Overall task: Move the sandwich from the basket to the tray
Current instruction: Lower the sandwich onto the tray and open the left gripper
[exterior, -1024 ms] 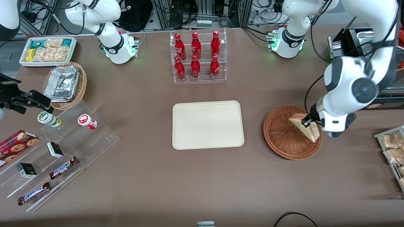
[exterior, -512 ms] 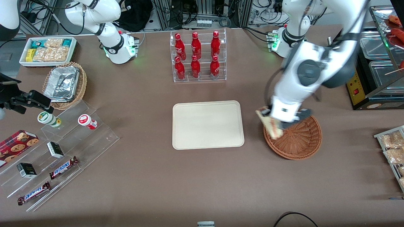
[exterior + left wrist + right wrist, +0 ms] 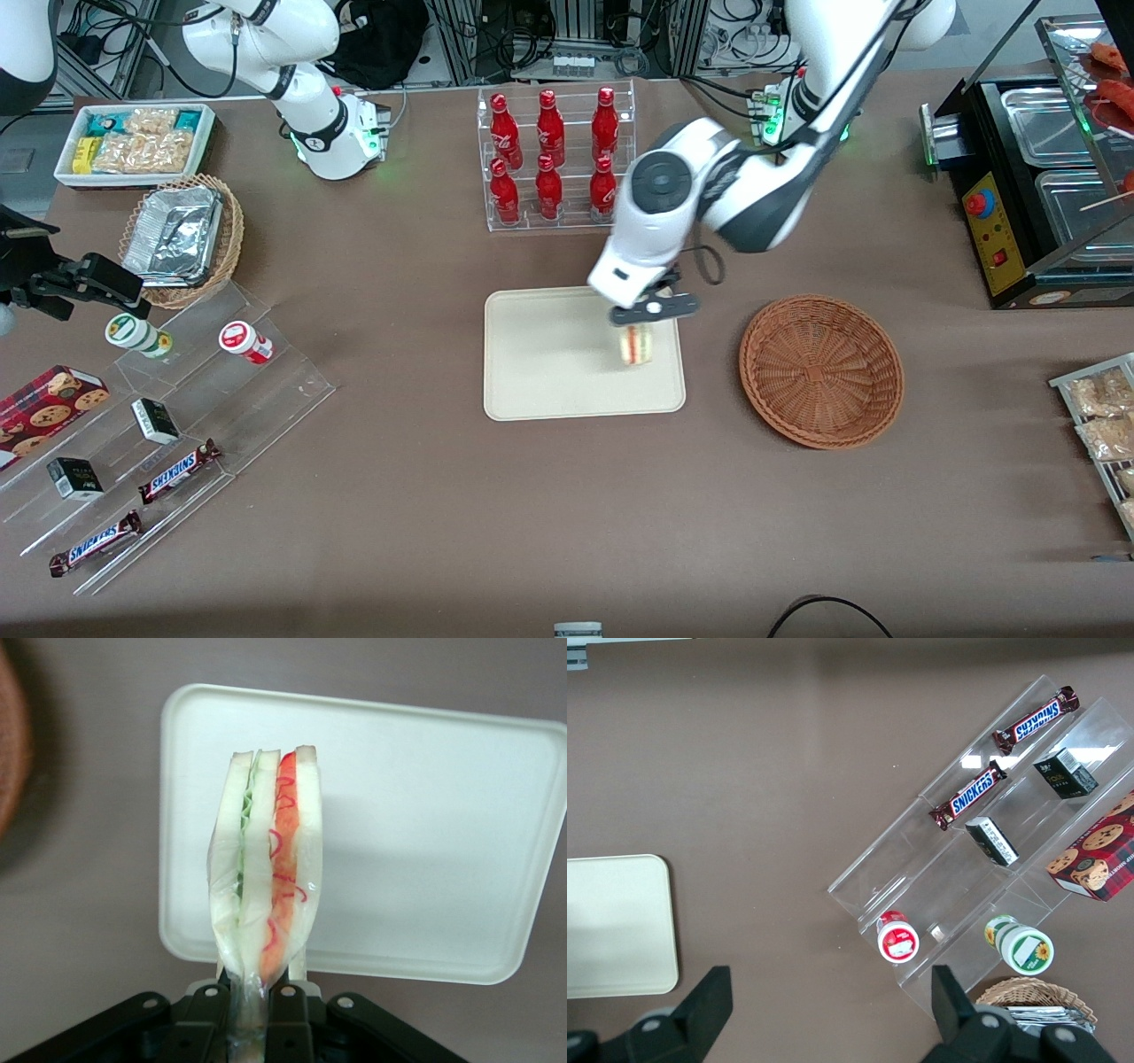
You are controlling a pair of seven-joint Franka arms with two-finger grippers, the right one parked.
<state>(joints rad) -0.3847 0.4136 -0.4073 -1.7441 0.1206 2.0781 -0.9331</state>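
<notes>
Your left gripper (image 3: 251,997) pinches the white-bread triangular sandwich (image 3: 636,345) above the cream rectangular tray (image 3: 532,372). The round reddish-brown wicker basket (image 3: 821,370) beside the tray sits empty. You have only lowering and release left.

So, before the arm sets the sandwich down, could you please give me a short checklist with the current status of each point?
1. Grip: the gripper is shut on the sandwich, which is pinched at its lower end. Ok.
2. Position: the sandwich hangs over the tray, near the edge closest to the basket. Ok, though close to the rim.
3. Landing spot: the tray surface under it is bare. Ok.
4. Contact with the tray: cannot tell; the wrist view suggests a gap.
5. Basket: nothing is left in it. Ok.
6. Bottle rack: apart from the gripper. Ok.
</notes>
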